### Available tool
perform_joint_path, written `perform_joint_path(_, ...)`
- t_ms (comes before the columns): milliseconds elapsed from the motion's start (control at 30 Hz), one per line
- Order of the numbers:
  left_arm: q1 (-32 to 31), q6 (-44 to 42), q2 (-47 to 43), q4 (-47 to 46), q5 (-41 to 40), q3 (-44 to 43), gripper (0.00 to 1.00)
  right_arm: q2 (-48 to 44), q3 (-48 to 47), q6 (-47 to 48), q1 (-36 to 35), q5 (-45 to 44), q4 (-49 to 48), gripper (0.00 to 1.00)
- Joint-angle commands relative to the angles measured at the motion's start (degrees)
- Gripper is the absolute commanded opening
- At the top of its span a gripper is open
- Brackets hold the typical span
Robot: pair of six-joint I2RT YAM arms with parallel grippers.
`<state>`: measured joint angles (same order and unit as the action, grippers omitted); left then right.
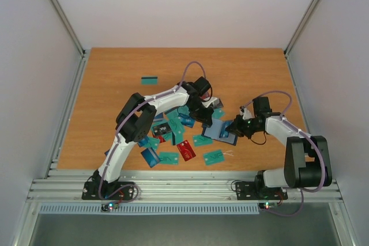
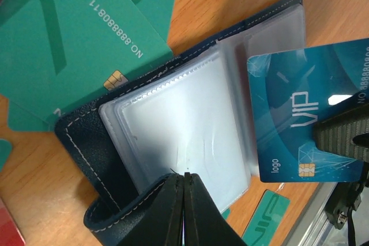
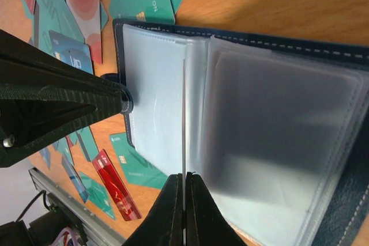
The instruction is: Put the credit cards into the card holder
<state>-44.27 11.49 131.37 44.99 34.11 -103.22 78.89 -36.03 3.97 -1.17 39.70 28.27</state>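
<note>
**Q:** Where does the card holder (image 1: 221, 131) lie?

**A:** Centre-right in the overhead view. It is open on the wooden surface (image 1: 115, 73), between the two pincers. The dark-blue stitched cover (image 2: 81, 142) is underneath, and the clear sleeves (image 2: 184, 119) fan out above it.

**Q:** What is the state of the right pincer (image 3: 184, 176)?

**A:** It is clenched on a blue VIP card (image 2: 300, 113). In its own wrist view the card appears edge-on, as a thin line over the sleeves at lower centre. In the left wrist view the card stands at the right of the frame and overlaps the sleeves' right margin.

**Q:** And the left pincer (image 2: 183, 177)?

**A:** It is clenched, fingers together, at bottom centre of its own view. The tips are against the holder's clasp tab (image 2: 124, 220). Whether the tab is pinched between them cannot be told.

**Q:** Where are the remaining credit cards (image 1: 169, 158)?

**A:** They are scattered on the surface left of and below the holder in the overhead view. Most are teal, some are blue, and a few are red. A single teal card (image 1: 150, 80) lies apart, toward the upper left. In the left wrist view, more teal cards (image 2: 69, 44) lie against the holder's upper-left edge.
</note>
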Motion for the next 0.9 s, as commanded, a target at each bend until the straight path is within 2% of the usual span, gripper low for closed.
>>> perform_joint_path(0,-0.11,-1.33,1.13,-0.53,-1.04,-2.16,0.03,1.82,-0.04,0.97,0.36,0.95,-3.52,0.01)
perform_joint_path(567,0.30,-2.43,2.90,0.47,-2.46,-0.68,0.03,4.69,1.11,0.36,0.31,2.74,-6.62,0.01)
perform_joint_path(867,0.33,-2.76,3.61,0.86,-2.54,-0.32,0.03,3.73,2.06,-0.98,0.38,0.87,-4.66,0.01)
